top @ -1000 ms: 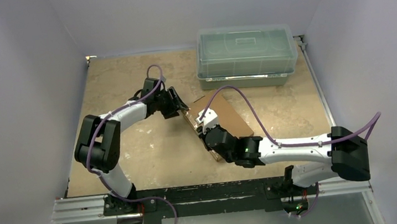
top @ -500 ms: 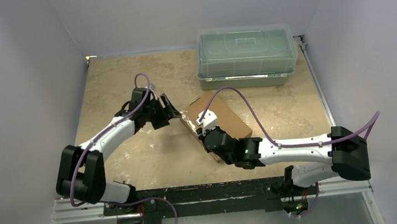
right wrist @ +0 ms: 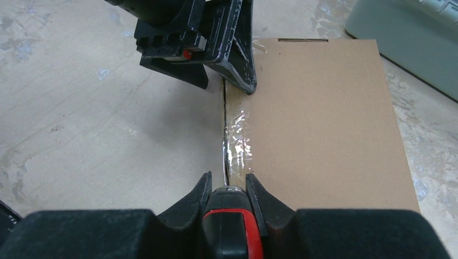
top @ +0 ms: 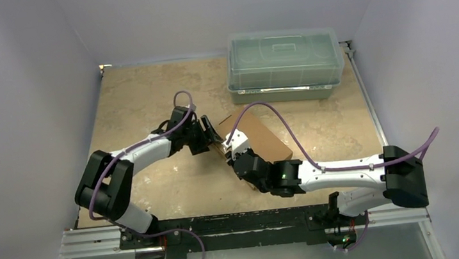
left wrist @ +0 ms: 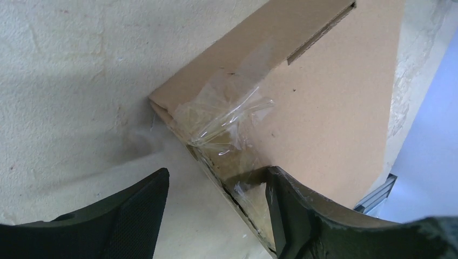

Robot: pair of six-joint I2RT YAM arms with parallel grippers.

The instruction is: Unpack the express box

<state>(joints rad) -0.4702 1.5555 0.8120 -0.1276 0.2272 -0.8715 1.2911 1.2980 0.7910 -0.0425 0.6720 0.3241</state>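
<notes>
Brown cardboard express box [top: 261, 140]: flat, rectangular, lid down. It lies at an angle near the middle of the mottled beige surface [top: 139, 94], in front of and apart from the translucent grey-green lidded plastic bin [top: 284, 59]. The top is plain, with a narrow slot [left wrist: 320, 35] cut near one edge. Crinkled clear tape [left wrist: 227, 116] is wrapped over the left corner and runs along the side seam.

Right fingers [top: 235, 149]: closed on a red-and-black tool [right wrist: 231, 226], its thin metal blade [right wrist: 225, 164] lying along the taped seam.

Left fingers [top: 210, 135]: parted, holding nothing, straddling the box's left edge by the taped corner. One finger [left wrist: 302, 216] is over the cardboard top, the other [left wrist: 135, 216] over the bare surface.

Change from half a second before: the left arm was then drawn back, its fingers short of the box. They now sit at the box's corner, and the elbow is nearer the middle. Box, bin and right arm are placed as before.
</notes>
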